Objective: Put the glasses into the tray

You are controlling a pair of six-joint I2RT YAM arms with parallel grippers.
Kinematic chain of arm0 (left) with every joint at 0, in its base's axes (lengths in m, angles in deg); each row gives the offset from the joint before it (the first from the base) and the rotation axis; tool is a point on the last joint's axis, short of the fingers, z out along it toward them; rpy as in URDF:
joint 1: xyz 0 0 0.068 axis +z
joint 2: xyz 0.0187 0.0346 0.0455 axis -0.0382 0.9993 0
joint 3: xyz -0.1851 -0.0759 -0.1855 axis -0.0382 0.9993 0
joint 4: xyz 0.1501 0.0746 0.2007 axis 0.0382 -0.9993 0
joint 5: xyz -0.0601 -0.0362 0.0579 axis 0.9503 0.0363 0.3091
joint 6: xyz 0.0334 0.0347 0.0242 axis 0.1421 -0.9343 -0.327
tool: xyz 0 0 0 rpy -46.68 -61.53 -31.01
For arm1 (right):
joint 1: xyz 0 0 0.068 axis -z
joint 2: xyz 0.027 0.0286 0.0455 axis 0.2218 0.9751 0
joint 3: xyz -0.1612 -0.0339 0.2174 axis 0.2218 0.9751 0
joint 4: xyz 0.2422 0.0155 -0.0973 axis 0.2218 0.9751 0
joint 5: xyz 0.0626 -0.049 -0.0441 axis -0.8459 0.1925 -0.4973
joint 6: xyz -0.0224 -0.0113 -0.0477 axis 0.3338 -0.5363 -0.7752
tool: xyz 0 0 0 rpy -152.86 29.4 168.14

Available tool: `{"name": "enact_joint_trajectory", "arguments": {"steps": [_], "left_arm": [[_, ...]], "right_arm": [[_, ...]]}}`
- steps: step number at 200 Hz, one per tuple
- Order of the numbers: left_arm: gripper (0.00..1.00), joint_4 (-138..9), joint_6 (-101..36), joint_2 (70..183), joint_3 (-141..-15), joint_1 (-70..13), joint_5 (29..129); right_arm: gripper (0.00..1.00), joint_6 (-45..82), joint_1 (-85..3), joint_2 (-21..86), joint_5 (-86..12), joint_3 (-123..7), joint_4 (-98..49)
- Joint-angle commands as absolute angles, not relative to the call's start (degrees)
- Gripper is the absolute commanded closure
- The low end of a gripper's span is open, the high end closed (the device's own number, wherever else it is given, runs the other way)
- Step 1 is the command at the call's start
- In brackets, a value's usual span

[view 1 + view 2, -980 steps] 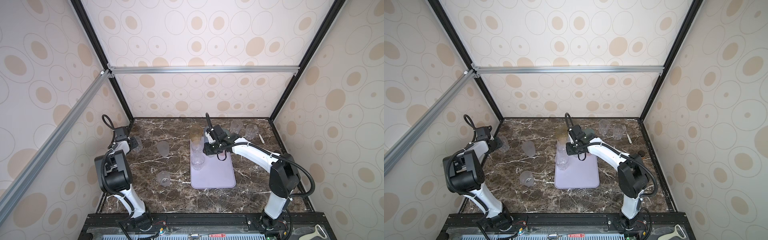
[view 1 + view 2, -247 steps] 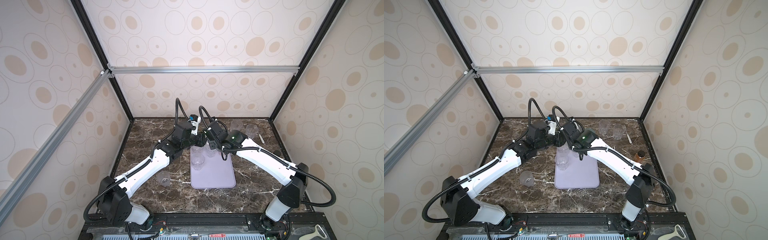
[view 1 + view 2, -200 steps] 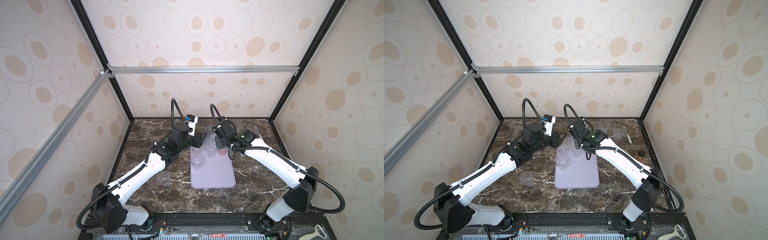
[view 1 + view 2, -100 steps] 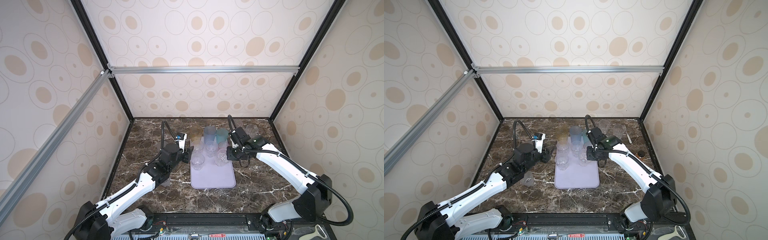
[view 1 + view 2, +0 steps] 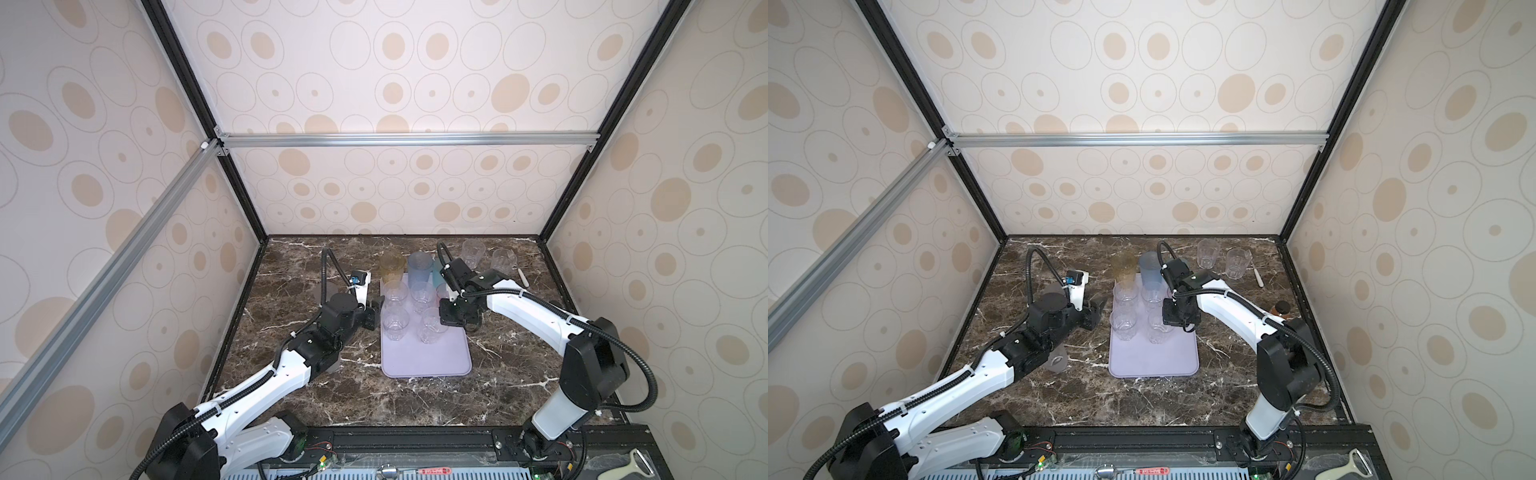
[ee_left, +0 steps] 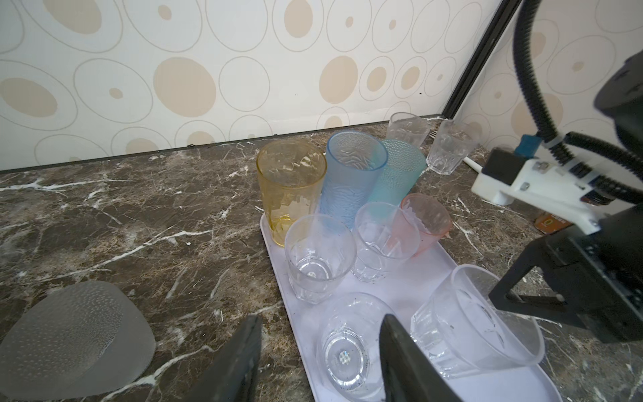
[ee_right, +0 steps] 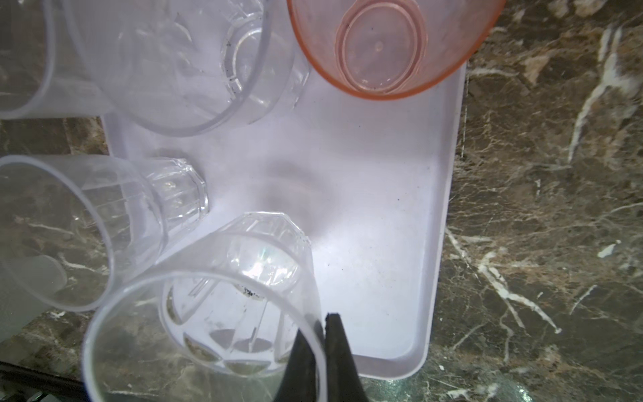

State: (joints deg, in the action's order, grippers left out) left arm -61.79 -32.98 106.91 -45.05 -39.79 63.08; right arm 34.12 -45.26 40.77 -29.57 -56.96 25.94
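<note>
The lavender tray (image 5: 428,361) (image 5: 1152,363) lies mid-table. On its far end stand an amber glass (image 6: 290,188), a grey-blue glass (image 6: 351,174), a teal glass (image 6: 400,174), a small pink glass (image 7: 382,41) and several clear ones. My left gripper (image 6: 318,330) (image 5: 376,311) is open at the tray's left edge, its fingers empty, above and short of a clear glass (image 6: 348,344). My right gripper (image 7: 322,322) (image 5: 446,320) is shut on the rim of another clear glass (image 7: 222,313) (image 5: 432,330), which tilts over the tray's right half.
Two clear glasses (image 5: 473,251) (image 5: 502,259) stand at the back right by a white utensil (image 5: 523,278). A frosted glass (image 6: 69,334) sits left of my left gripper, another frosted glass (image 5: 1057,360) under that arm. An amber bottle (image 5: 1282,308) stands by the right wall.
The left arm has risen, bringing a clear glass to the tray, and the right has come down slightly. The left jaws have opened off theirs. The right has shut.
</note>
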Motion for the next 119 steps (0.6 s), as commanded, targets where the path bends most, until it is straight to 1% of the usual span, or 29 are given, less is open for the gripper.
{"name": "enact_joint_trajectory", "arguments": {"steps": [1, 119], "left_arm": [[0.45, -60.2, -34.7, 107.6, -45.4, -39.8, 62.2], [0.45, -59.9, -35.8, 108.3, -45.2, -39.5, 62.3]], "right_arm": [[1.00, 34.0, -46.5, 42.2, -27.1, -59.7, 26.3], [1.00, 32.4, -47.6, 51.2, -22.5, -66.8, 28.6]]}}
